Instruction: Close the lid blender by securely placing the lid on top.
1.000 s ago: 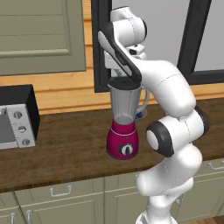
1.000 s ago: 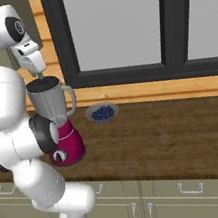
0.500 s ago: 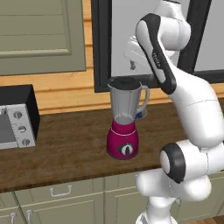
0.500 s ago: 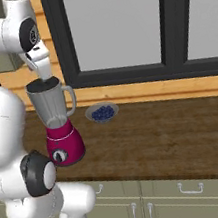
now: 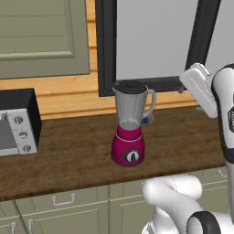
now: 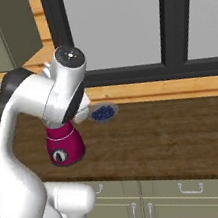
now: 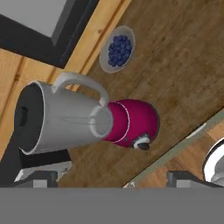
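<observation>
The blender point(image 5: 130, 130) stands upright on the dark, wood-grained desk point(image 5: 73, 151), with a rounded glossy magenta base, a black round dial on its near face, and a tall clear greyish jar that widens upward, its loop handle on the right side; the lid point(image 5: 130, 86), a flat black round disc, sits across the jar's rim, covering the mouth; in the hand view the same lid point(image 7: 26, 117) closes the jar's top. Just behind the blender on the desk lies a shallow pale dish of dark blueberries point(image 6: 103, 113); at the far left stands a boxy silver-and-black toaster oven point(image 5: 17, 122) with round knobs; a black-framed window point(image 5: 151, 41) rises behind above a light wooden sill; olive cabinet fronts with metal pulls run below the desk. The hand point(image 7: 111, 180) stands with its fingers wide apart, gripping nothing, clear of the blender and off to its right, looking down on jar and base.
</observation>
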Robot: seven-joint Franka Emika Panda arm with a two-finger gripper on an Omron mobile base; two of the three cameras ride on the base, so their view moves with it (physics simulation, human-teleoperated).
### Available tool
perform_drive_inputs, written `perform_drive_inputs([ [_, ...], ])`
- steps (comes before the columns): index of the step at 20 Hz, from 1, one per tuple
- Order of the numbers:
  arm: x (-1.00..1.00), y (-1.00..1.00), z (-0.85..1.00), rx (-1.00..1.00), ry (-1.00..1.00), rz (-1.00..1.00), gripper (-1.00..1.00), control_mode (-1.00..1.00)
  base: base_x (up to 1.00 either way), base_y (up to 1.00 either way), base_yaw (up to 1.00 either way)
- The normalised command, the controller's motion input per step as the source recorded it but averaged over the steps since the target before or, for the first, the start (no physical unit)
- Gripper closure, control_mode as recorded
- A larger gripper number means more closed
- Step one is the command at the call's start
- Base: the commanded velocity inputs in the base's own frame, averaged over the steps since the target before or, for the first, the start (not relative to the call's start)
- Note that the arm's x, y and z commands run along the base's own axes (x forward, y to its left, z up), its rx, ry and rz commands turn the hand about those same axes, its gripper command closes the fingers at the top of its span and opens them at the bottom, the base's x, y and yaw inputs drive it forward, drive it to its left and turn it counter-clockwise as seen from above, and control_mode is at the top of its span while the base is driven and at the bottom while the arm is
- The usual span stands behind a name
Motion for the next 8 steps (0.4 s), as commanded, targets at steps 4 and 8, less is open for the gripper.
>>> perform_drive_inputs([
  [4, -1.0, -1.0, -0.54, 0.07, -0.3, 0.0, -1.0, -1.0, 0.0, 0.0, 0.0],
  [8, -1.0, -1.0, -0.14, 0.18, -0.31, 0.0, -1.0, -1.0, 0.0, 0.0, 0.0],
])
